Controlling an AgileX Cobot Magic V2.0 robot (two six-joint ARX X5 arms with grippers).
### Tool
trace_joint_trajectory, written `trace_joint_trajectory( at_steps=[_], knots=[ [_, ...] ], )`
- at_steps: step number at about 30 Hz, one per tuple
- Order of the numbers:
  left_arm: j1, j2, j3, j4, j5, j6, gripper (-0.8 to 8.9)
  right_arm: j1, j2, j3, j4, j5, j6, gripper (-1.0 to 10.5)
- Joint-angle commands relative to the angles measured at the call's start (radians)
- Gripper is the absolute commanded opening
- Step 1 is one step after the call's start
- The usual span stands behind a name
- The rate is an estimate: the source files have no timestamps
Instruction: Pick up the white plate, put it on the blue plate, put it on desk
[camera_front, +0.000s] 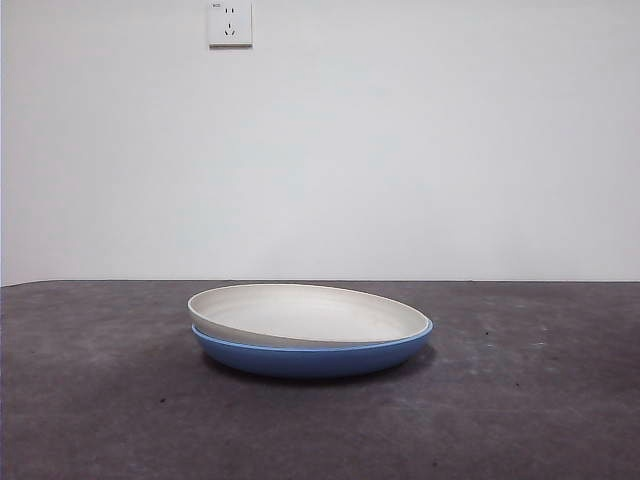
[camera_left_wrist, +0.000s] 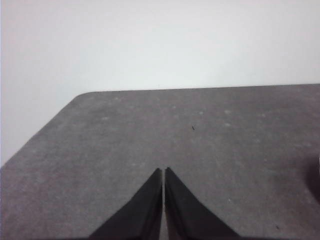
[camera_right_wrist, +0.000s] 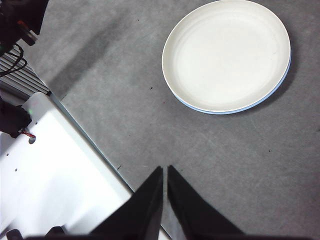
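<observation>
Two plates stacked on my desk (camera_front: 100, 400), both arms clear.
I see the white plate (camera_front: 310, 313) resting slightly askew inside the blue plate (camera_front: 310, 358); left gripper (camera_left_wrist: 163, 172) and right gripper (camera_right_wrist: 165, 170) hang pressed together, well apart from it.

No text can be read anywhere. The wall socket (camera_front: 229, 23), high on the wall behind the desk (camera_front: 100, 400), carries a tiny dark mark at its upper left corner, too small and blurred to make out. The white plate (camera_front: 310, 312) and the blue plate (camera_front: 310, 358) bear no lettering on their visible faces.
</observation>
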Motion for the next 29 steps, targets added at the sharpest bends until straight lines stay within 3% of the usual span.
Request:
trace_joint_trajectory(
  at_steps=[1,12,29],
  knots=[
    [0.003,-0.021,-0.021,-0.022,-0.005,-0.002,0.08,0.006,0.008,0.019,0.010,-0.002,-0.011,0.1],
    [0.004,-0.043,-0.021,-0.190,-0.008,-0.003,0.09,0.006,0.008,0.019,0.010,-0.002,-0.011,0.1],
    [0.003,-0.043,-0.021,-0.187,-0.008,-0.006,0.09,0.006,0.008,0.019,0.010,-0.002,-0.011,0.1]
  ],
)
